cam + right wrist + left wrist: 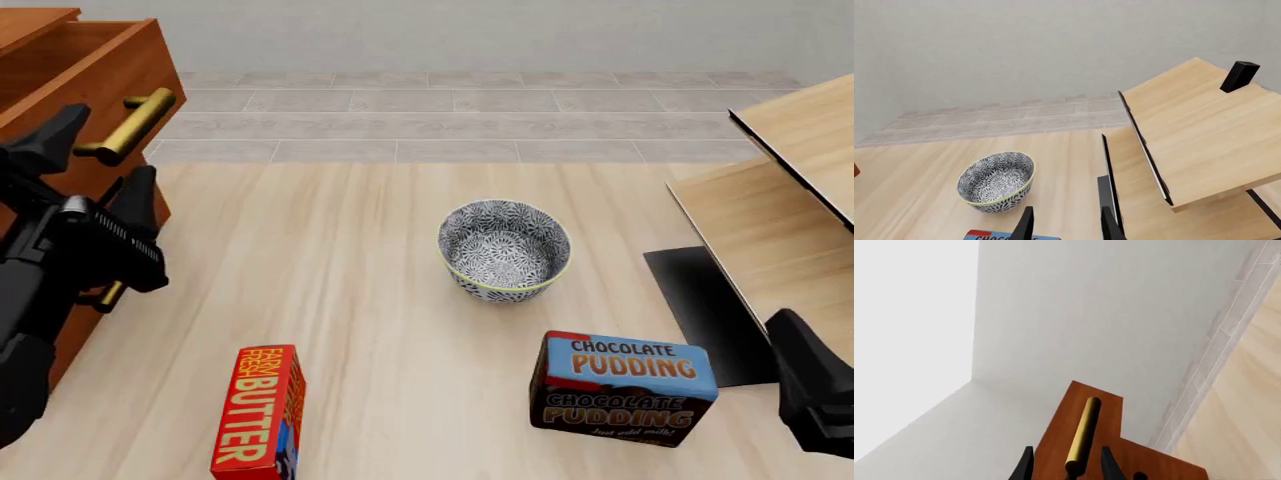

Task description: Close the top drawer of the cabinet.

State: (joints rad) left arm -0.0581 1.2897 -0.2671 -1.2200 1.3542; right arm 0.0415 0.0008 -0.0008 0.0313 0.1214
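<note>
The top drawer (80, 60) stands pulled out from the cabinet (114, 265) at about 10 o'clock in the front view, its open interior visible from above and its flat front projecting past the drawer below it. So the closing is not yet done; as far as these pictures show, the whole push remains.

The left end effector (91, 160) is at the drawer front, at roughly 9 o'clock in the front view. Its fingers are parted fairly wide, and the brass handle (1083, 435) runs between them in the left wrist view. The fingers (1025, 467) straddle the bar's near end without visibly pinching it; whether either one touches the bar I cannot tell. I judge this as the approach or contact stage: the arm is lined up on the handle, and what is left is to press the drawer front back until it sits flush with the lower fronts.

The right end effector (1064, 225) hangs idle at about 4 o'clock, fingers spread and holding nothing, above the worktop (387, 290) near the chocolate pudding box (622, 388). The patterned bowl (505, 250), the butter box (260, 412) and the pale wood furniture (787, 190) at 3 o'clock lie well apart from the drawer's path.
</note>
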